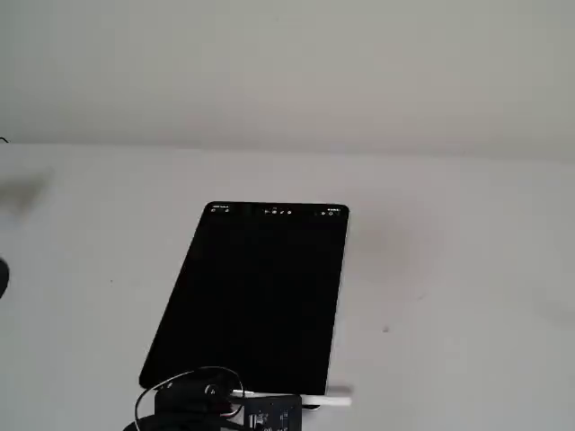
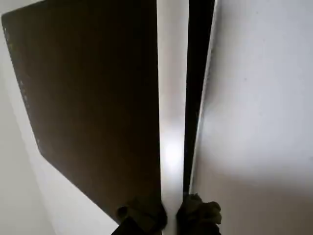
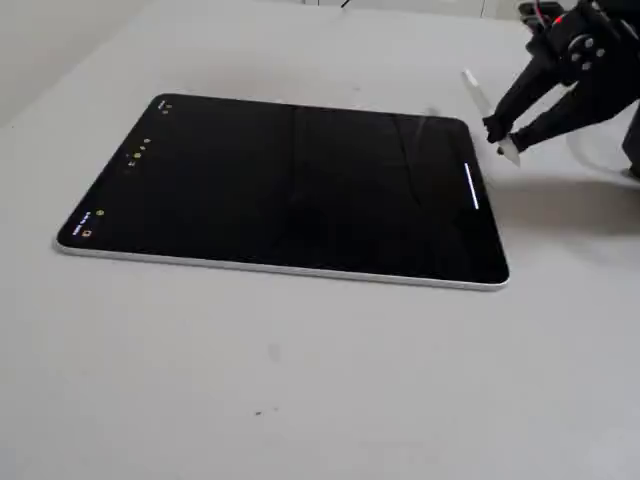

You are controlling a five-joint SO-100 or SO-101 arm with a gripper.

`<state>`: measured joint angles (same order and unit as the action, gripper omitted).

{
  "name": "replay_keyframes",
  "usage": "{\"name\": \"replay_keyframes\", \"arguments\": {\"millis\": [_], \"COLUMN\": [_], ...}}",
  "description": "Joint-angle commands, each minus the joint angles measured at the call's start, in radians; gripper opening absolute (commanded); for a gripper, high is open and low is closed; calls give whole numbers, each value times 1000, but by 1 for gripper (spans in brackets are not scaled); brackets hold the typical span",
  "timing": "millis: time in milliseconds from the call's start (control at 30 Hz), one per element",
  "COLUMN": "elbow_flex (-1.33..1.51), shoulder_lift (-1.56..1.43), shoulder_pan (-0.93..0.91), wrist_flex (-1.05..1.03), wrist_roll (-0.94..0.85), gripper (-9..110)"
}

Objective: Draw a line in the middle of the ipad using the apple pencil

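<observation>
I see the large flat black-screened ipad (image 3: 290, 190) lying flat on the pale grey table (image 3: 300, 380), tiny icons along its left short edge in a fixed view. The black two-finger gripper (image 3: 503, 135) sits just off the tablet's right short edge, closed on the slim white apple pencil (image 3: 485, 110) — tip pointing down, held above the table beside the tablet. A short white line (image 3: 472, 187) shows on the screen close to that right edge, not mid-screen.
</observation>
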<state>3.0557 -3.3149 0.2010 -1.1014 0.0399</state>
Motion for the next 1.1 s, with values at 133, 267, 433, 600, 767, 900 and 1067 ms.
{"name": "replay_keyframes", "arguments": {"millis": [133, 267, 433, 600, 767, 900, 1067], "elbow_flex": [37, 71, 75, 77, -11, -201, -373], "shoulder_lift": [-11, -12, 0, 259, 923, 1460, 1779], "shoulder_pan": [58, 112, 156, 144, 117, 60, 41], "wrist_flex": [262, 425, 637, 1039, 1658, 2031, 2284], "wrist_roll": [-296, -439, -742, -1029, -1223, -1293, -1304], "gripper": [0, 0, 0, 0, 0, 0, 0]}}
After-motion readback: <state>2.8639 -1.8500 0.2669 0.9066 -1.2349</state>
